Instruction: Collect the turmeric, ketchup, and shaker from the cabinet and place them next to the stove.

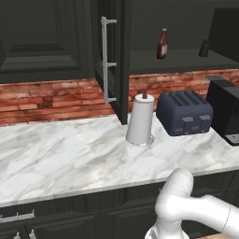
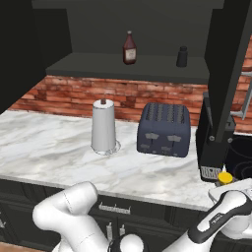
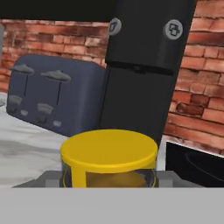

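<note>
Jaws are seen low at the right end of the desk, set partly apart with the turmeric between them; the hand view is taken up close by its yellow lid, and a grip on the jar is judged likely, though the contact itself is hidden at the bottom edge. In the right base view the yellow lid is seen just above the white hand, in front of the black coffee machine and just beside the dark stove surface.

The cabinet stands open, its door with the silver bar handle swung outward. On its shelf the ketchup stands upright, and the shaker stands upright well to its right; neither has been collected.

By this reading, the first of three items is brought to the stove area and is either being set down or about to be let go. Two fetches from the shelf remain. A paper towel roll and a toaster stand on the desk beneath the shelf.
</note>
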### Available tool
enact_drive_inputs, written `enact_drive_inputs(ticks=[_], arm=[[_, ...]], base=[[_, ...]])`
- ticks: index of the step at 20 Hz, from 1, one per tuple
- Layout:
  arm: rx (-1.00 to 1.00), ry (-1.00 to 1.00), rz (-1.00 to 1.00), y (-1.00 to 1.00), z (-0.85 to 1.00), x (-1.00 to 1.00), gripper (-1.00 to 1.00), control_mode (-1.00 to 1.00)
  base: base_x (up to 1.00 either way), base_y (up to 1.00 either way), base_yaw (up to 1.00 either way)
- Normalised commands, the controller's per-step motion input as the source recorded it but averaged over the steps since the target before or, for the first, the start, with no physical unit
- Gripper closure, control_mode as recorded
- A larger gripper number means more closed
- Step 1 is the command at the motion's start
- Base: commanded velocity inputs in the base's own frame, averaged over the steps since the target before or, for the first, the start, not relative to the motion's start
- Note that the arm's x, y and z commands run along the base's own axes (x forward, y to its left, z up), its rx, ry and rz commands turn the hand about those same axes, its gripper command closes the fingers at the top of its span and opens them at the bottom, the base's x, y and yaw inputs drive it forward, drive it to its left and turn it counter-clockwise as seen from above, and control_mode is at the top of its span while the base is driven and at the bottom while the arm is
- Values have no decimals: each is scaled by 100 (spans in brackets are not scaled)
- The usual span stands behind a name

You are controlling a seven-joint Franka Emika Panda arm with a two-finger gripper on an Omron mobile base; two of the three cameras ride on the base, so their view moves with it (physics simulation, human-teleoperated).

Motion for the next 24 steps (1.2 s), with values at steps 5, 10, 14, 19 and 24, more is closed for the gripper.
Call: enact_drive_inputs(ticks=[5, 10, 14, 19, 24], arm=[[2, 5, 0, -7, -15, 20, 100, -100], [0, 9, 2, 0, -3, 30, 100, -100], [0, 8, 4, 0, -16, 35, 100, -100], [0, 6, 3, 0, -33, 30, 100, -100], [0, 2, 3, 0, -46, 22, 100, -100]], base=[[0, 0, 0], [0, 0, 0], [0, 0, 0], [0, 0, 0], [0, 0, 0]])
